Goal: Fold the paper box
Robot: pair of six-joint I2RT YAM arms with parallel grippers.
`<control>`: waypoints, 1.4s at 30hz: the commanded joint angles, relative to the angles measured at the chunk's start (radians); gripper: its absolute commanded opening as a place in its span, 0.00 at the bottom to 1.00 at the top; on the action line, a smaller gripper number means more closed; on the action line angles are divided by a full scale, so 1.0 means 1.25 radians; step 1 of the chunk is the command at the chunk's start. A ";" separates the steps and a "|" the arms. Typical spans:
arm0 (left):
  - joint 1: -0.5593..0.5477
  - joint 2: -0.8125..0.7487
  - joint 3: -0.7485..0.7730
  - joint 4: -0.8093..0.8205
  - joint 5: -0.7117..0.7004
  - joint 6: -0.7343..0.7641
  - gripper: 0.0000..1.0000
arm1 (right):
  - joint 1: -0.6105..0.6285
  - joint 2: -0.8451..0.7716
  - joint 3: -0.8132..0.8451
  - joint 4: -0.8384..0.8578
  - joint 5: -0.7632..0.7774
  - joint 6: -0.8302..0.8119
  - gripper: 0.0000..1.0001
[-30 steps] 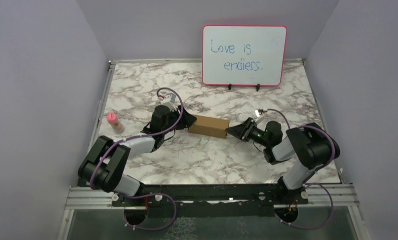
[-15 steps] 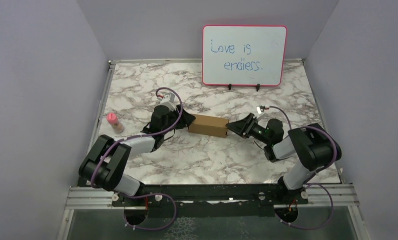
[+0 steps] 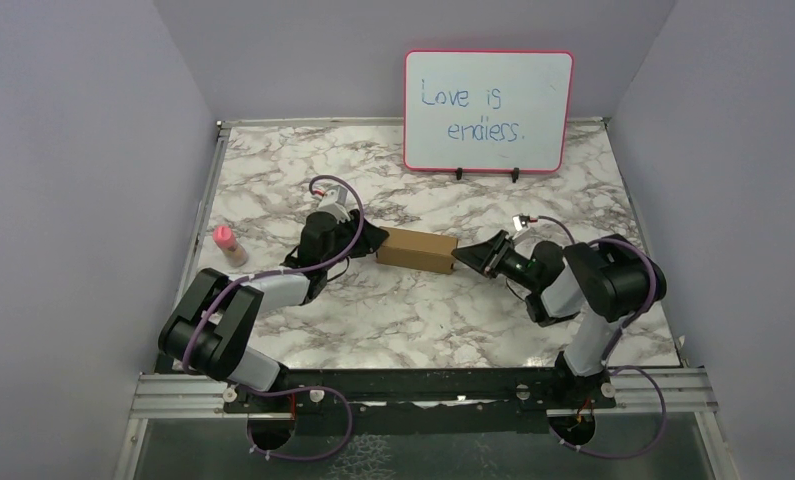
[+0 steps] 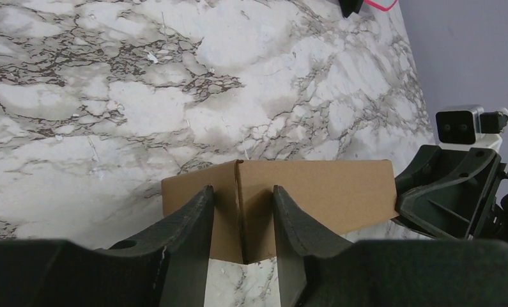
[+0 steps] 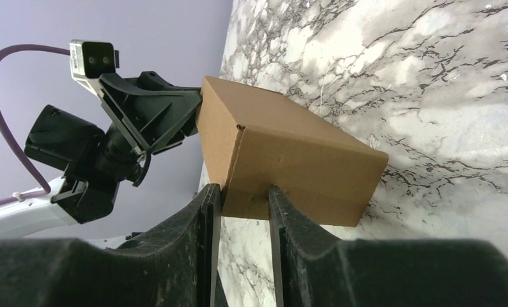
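The paper box [image 3: 418, 250] lies mid-table as a closed brown carton, long side running left to right. My left gripper [image 3: 378, 243] is at its left end. In the left wrist view the jaws [image 4: 240, 195] stand partly apart and straddle a vertical corner of the box [image 4: 315, 192], one fingertip [image 4: 203, 199] on each face. My right gripper [image 3: 460, 257] is at the right end. Its fingers [image 5: 243, 190] are a narrow gap apart, with their tips against the box [image 5: 289, 153] beside the end seam. Neither gripper lifts the box.
A pink-framed whiteboard [image 3: 488, 110] with writing stands at the back. A small pink-capped bottle [image 3: 229, 245] stands near the left edge of the marble table [image 3: 423, 320]. Purple-grey walls close in the left, back and right sides.
My right gripper has stayed at the box's right end, its jaws now slightly narrower. The left jaws have narrowed around the left corner. The box has barely shifted.
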 commanded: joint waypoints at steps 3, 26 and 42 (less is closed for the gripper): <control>0.003 0.010 -0.021 -0.036 0.007 0.008 0.34 | -0.001 -0.076 0.028 -0.165 -0.025 -0.114 0.47; 0.012 -0.128 0.191 -0.387 -0.017 0.251 0.86 | 0.000 -0.519 0.302 -0.978 0.091 -0.612 0.92; -0.050 -0.087 0.395 -0.613 -0.044 0.567 0.99 | 0.014 -0.711 0.162 -0.884 0.182 -0.583 0.93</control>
